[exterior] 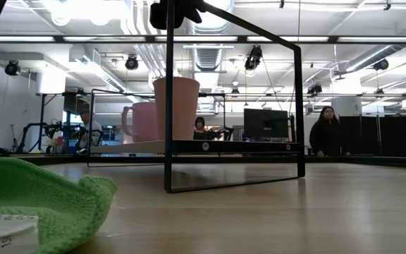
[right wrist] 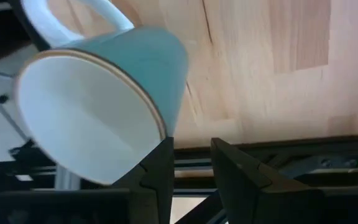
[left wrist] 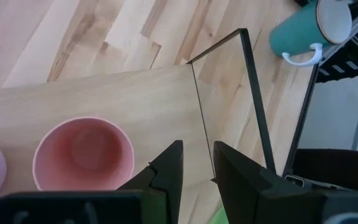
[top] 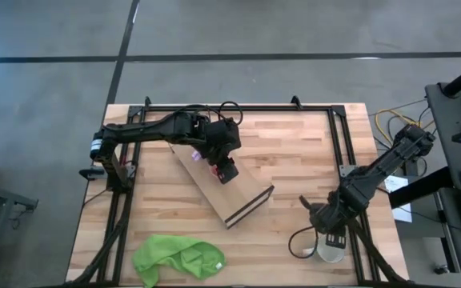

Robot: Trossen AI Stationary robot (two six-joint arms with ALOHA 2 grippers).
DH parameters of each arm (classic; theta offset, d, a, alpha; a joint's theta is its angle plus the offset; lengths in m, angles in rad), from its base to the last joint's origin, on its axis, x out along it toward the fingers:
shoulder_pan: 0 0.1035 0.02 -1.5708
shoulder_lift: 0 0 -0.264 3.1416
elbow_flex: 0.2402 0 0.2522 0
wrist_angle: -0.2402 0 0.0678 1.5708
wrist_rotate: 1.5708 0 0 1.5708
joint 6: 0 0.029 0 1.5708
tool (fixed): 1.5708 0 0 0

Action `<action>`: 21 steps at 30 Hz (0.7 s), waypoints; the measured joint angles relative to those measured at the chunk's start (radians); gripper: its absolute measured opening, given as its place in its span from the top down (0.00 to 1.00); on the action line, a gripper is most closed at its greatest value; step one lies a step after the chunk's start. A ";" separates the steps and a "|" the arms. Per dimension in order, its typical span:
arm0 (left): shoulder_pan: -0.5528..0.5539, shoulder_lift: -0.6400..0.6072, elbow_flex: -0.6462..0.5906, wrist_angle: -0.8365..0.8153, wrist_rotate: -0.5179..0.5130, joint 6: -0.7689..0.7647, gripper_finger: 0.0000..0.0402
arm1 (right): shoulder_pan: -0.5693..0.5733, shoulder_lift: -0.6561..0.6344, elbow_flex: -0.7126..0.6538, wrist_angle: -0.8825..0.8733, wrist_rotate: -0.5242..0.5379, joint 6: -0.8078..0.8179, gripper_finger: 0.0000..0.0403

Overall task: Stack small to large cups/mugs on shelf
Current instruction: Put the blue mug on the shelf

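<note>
the right hand (right wrist: 191, 165), fingers parted with the teal, white-lined mug's (right wrist: 104, 93) rim against one, is at the counter's (top: 294, 160) near right corner, well apart from the shelf (top: 214, 188), where the slightly parted left hand (left wrist: 194, 171) hovers beside the pink cup (left wrist: 82, 152).

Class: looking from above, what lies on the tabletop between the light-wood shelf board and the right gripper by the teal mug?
High view: bare butcher-block tabletop separates the light-wood shelf board from the right gripper at the teal, white-lined mug.

My left tool (left wrist: 196, 167) hung with fingers slightly parted; my right tool (right wrist: 191, 163) likewise, arm bent low.
</note>
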 joint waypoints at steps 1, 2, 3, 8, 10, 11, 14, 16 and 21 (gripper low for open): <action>-0.001 0.000 0.000 0.003 0.000 -0.001 0.81 | 0.002 0.013 0.000 0.000 0.000 -0.007 0.75; -0.002 0.000 0.001 0.006 0.000 -0.001 0.81 | 0.005 0.025 0.000 0.002 0.000 -0.012 0.75; -0.004 0.000 0.001 0.009 0.000 -0.002 0.81 | 0.007 0.037 0.000 0.003 0.000 -0.016 0.75; -0.005 0.000 0.000 0.012 0.000 -0.032 0.81 | 0.012 0.070 0.004 0.002 0.000 -0.022 0.76; -0.005 0.000 0.000 0.019 0.000 -0.032 0.81 | 0.012 0.067 0.009 0.002 0.001 -0.021 0.76; -0.005 0.000 0.000 0.019 0.000 -0.032 0.81 | 0.011 0.064 0.012 0.001 0.001 -0.015 0.76; -0.005 0.000 0.000 0.020 0.000 -0.031 0.81 | 0.012 0.049 0.025 -0.006 0.005 0.019 0.76; -0.005 0.000 0.000 0.026 0.000 -0.027 0.81 | 0.013 0.036 0.040 -0.016 0.008 0.041 0.76; -0.005 0.000 0.000 0.025 0.000 -0.024 0.81 | 0.018 0.022 0.079 -0.018 0.008 0.084 0.76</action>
